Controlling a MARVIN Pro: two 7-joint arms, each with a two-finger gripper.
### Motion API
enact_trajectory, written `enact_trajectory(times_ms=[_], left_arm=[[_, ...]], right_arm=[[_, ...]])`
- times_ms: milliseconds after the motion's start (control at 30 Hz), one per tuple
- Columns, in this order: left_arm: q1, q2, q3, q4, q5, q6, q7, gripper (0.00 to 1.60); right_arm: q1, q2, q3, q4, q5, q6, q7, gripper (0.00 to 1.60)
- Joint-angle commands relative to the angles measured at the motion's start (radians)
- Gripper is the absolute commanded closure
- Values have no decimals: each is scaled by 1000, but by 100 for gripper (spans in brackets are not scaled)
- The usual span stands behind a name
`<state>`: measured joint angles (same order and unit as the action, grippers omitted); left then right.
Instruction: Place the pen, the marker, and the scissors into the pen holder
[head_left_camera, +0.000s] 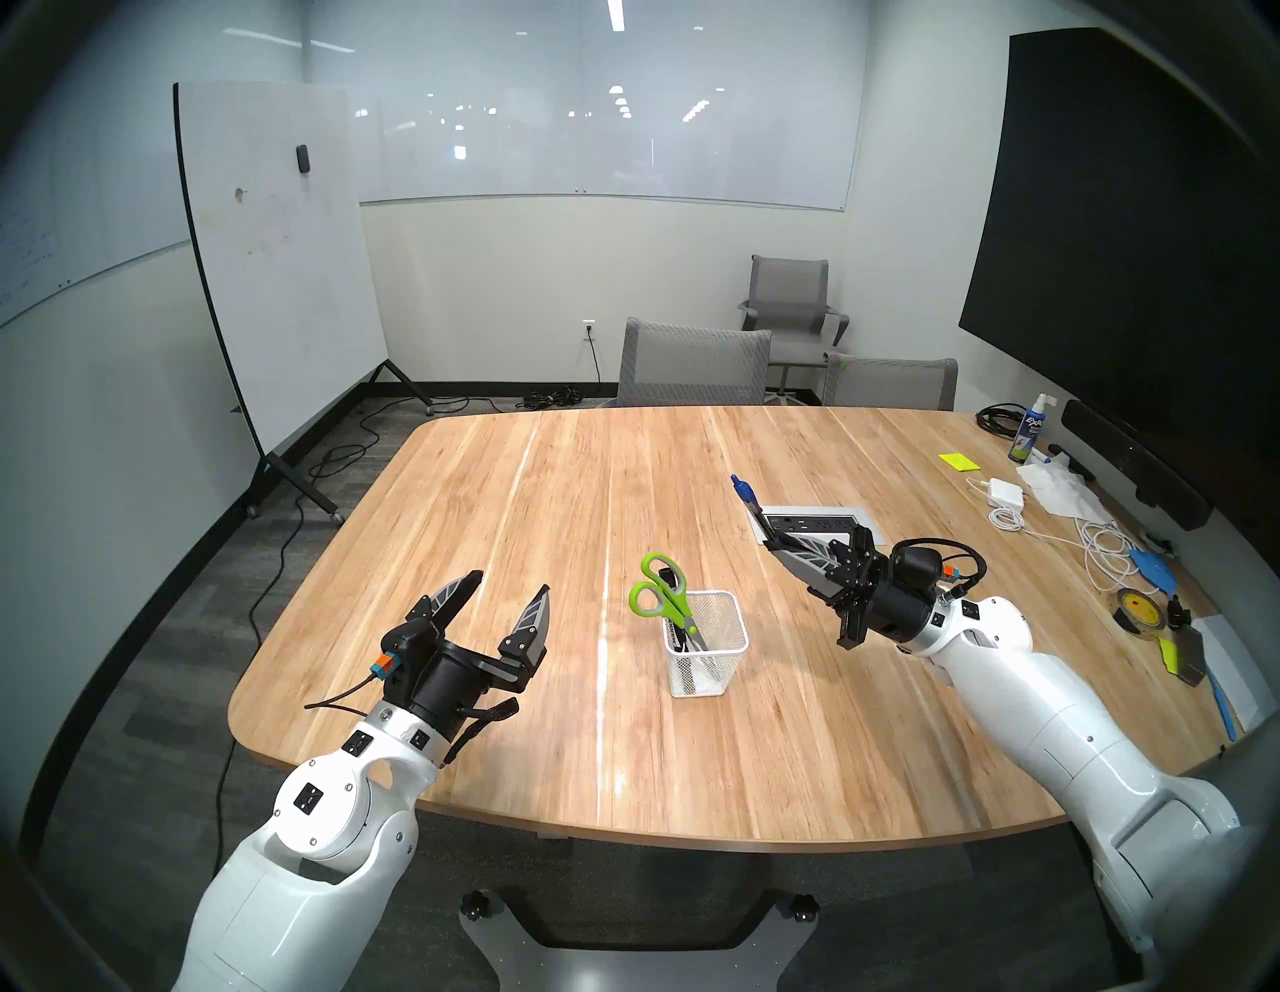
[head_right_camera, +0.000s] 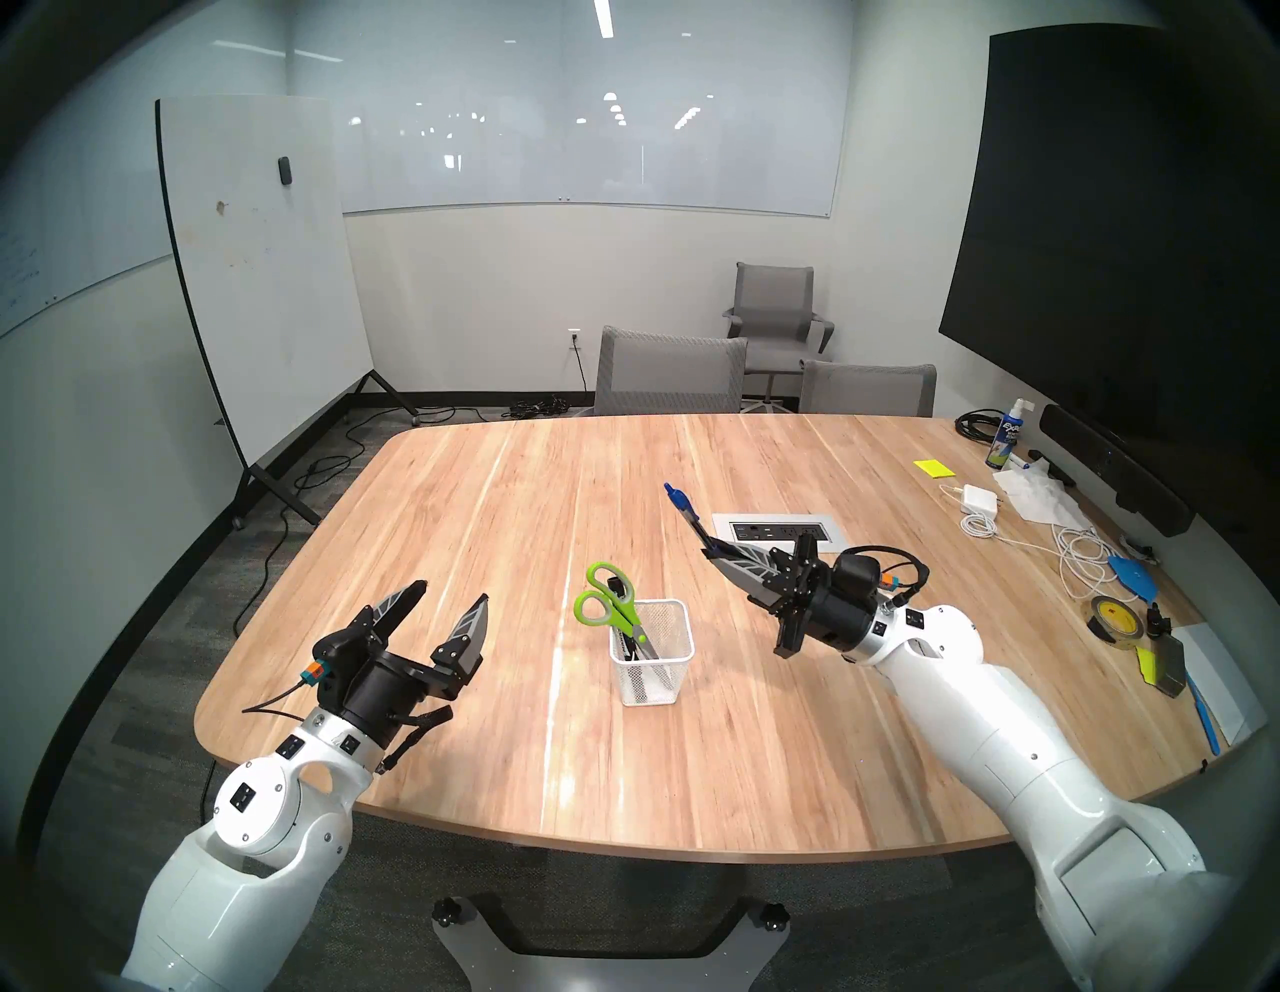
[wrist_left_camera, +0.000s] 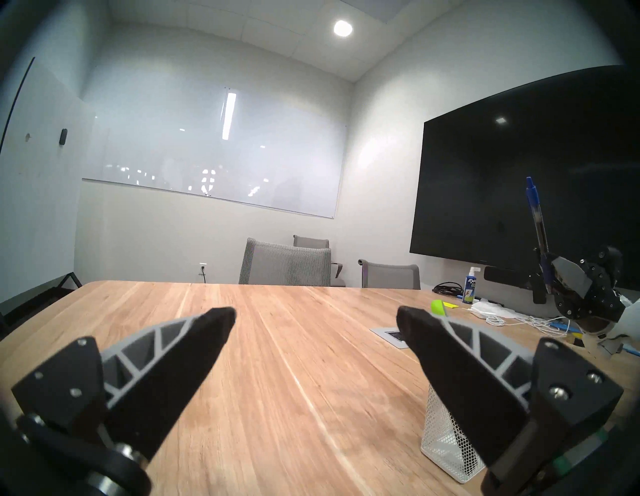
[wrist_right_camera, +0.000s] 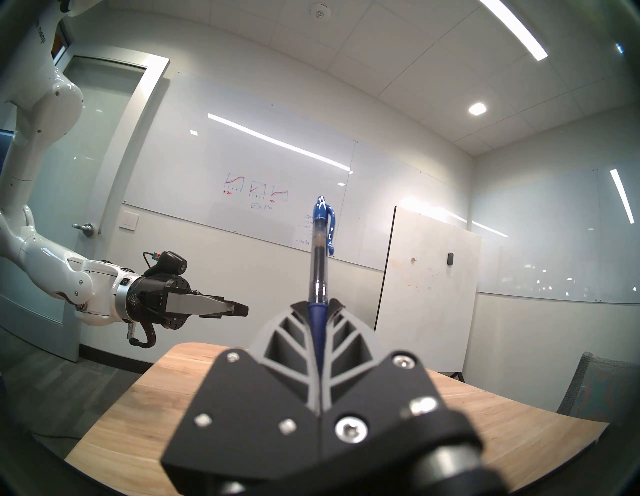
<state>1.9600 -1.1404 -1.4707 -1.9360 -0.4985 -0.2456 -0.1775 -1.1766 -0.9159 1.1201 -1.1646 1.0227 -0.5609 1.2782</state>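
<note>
The white mesh pen holder (head_left_camera: 720, 665) (head_right_camera: 668, 675) (wrist_left_camera: 446, 446) stands mid-table. The scissors (head_left_camera: 654, 585) (head_right_camera: 602, 599) stand in it, blades down, with the green handles sticking out. The black marker (head_left_camera: 667, 575) (head_right_camera: 612, 573) is in it too, behind the handles. My right gripper (head_left_camera: 767, 544) (head_right_camera: 706, 552) (wrist_right_camera: 317, 304) is shut on the blue pen (head_left_camera: 748, 495) (head_right_camera: 682, 506) (wrist_left_camera: 535, 207) (wrist_right_camera: 320, 256). It hovers right of and beyond the holder, and the pen's clip end points up and away. My left gripper (head_left_camera: 511, 583) (head_right_camera: 451, 591) (wrist_left_camera: 315, 311) is open and empty, left of the holder.
A power outlet panel (head_left_camera: 810, 521) is set into the table under the right gripper. Along the right edge lie a spray bottle (head_left_camera: 1030, 433), a charger (head_left_camera: 1004, 485) with cables, sticky notes (head_left_camera: 959, 461) and a tape roll (head_left_camera: 1136, 606). Grey chairs (head_left_camera: 692, 360) stand at the far side.
</note>
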Motion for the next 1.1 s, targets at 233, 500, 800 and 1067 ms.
enact_trajectory(times_ms=[233,500,800,1067], left_arm=[[-125,-70,71,6,78,61,22,0],[-209,-133,107,55,124,121,52,0],[-312,-228,123,127,131,197,84,0],[-390,-309,124,215,165,214,109,0]], right_arm=[[10,0,-3,-16,-2,-3,2,160],[10,1,-4,-18,-4,-6,1,160],[10,3,-5,-21,-7,-8,-1,160],[10,4,-6,-25,-7,-8,0,160]])
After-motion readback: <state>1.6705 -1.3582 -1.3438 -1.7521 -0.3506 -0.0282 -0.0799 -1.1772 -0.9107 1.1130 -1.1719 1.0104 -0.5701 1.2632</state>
